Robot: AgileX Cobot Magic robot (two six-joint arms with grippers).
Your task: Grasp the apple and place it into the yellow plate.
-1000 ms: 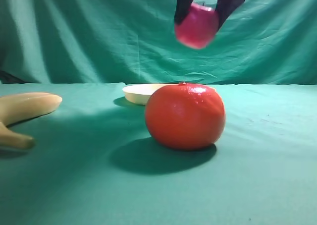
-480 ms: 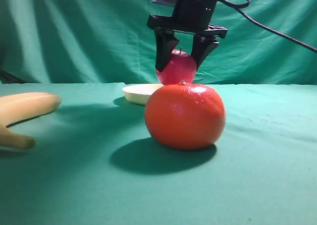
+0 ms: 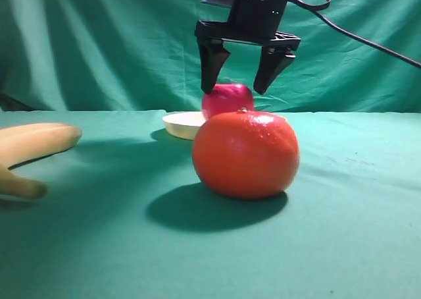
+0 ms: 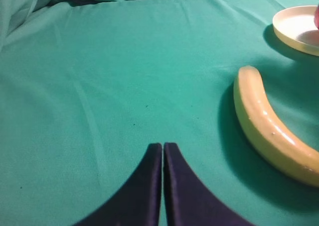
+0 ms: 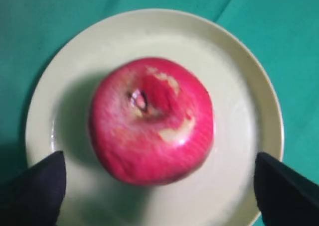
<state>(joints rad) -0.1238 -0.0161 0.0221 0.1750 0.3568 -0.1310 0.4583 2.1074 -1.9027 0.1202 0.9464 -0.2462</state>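
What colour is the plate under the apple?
Pale cream-yellow. The plate shows best in the right wrist view, with the magenta-red apple on it.

I see even, soft light; the orange fruit point(image 3: 245, 155) casts a left shadow; the apple point(image 5: 151, 120) looks blurred.

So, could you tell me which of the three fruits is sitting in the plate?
The small pink-red apple, inside the yellow plate beneath the open right gripper. The orange fruit and banana lie on the cloth.
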